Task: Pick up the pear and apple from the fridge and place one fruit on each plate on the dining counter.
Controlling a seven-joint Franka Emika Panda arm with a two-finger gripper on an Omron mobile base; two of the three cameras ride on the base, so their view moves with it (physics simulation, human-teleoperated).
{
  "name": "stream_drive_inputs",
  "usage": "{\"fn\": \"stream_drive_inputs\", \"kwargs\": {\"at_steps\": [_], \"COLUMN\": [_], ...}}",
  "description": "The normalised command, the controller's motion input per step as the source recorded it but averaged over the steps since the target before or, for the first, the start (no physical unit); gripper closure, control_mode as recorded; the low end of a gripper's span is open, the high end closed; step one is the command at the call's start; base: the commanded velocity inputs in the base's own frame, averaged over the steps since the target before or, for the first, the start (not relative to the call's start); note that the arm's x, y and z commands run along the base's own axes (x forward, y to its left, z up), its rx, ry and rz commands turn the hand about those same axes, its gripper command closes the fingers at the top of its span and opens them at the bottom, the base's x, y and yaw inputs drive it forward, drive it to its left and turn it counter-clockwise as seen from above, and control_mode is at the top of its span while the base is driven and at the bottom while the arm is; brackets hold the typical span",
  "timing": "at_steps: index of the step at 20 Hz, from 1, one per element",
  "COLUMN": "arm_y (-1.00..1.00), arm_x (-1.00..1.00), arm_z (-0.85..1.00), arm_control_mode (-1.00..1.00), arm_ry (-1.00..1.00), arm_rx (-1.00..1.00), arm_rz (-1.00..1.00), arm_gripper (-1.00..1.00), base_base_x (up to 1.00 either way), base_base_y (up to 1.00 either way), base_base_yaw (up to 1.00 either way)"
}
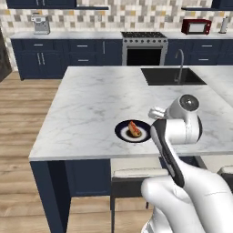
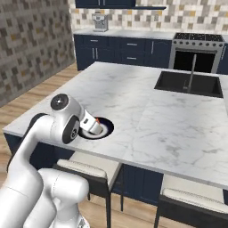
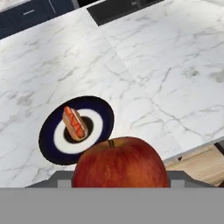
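Observation:
My gripper is shut on the apple, a red-orange fruit with a short stem that hides most of the fingers. It hangs above the near edge of the dining counter, just short of the dark navy plate with a paler centre. A small orange-red, sausage-like item lies on that plate. From the left the plate sits just left of my hand. From the right my gripper covers part of the plate. The pear and the fridge are out of view.
A dark sink with a faucet is set into the counter's far right. Cushioned stools stand under the near edge. The stove and navy wall cabinets line the back wall. Wood floor lies to the left.

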Motion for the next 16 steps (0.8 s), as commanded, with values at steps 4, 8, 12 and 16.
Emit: {"fn": "stream_drive_inputs", "kwargs": {"at_steps": [4,8,12,16], "arm_y": [0.08,0.02,0.0,0.0], "arm_x": [0.71,0.88,0.89,0.81], "arm_z": [-0.63,-0.55,-0.45,-0.42], "arm_control_mode": [-1.0,-1.0,-1.0,-1.0], "arm_ry": [0.03,0.06,0.11,0.1], "arm_rx": [0.0,0.01,0.02,0.03], "arm_rz": [0.0,-0.01,0.0,0.0], "arm_gripper": [1.0,1.0,1.0,1.0], "base_base_x": [0.0,0.0,0.0,0.0], "base_base_y": [0.0,0.0,0.0,0.0], "base_base_yaw": [0.0,0.0,0.0,0.0]}}
